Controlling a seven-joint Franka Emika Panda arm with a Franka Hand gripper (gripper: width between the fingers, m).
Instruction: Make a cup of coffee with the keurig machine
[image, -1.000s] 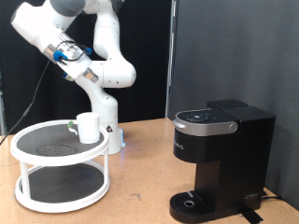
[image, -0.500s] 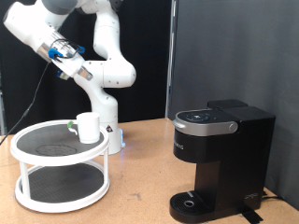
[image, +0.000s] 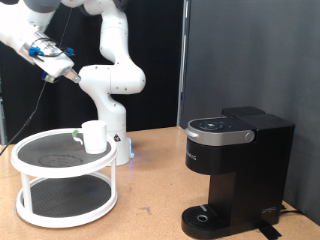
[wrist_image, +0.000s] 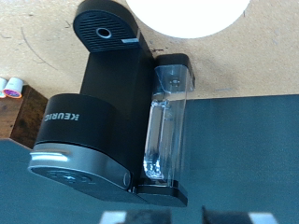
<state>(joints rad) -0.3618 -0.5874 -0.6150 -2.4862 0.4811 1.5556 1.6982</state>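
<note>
The keurig machine (image: 232, 175) stood at about four o'clock in the exterior view, lid down, its clear water tank (wrist_image: 166, 131) looking at least part full in the wrist view. I judged it heavy and rigid, best worked by its lid handle rather than lifted. Across the desk (image: 150, 205), at nine o'clock, the cup (image: 94, 136) sat upright on the top tier of a round white rack (image: 62, 177); I judged it stiff, slick and breakable, best taken at rim or handle. Its contents I couldn't see. The arm's wrist (image: 47, 55) was high at eleven o'clock; of the jaws I could not tell, open or closed.
</note>
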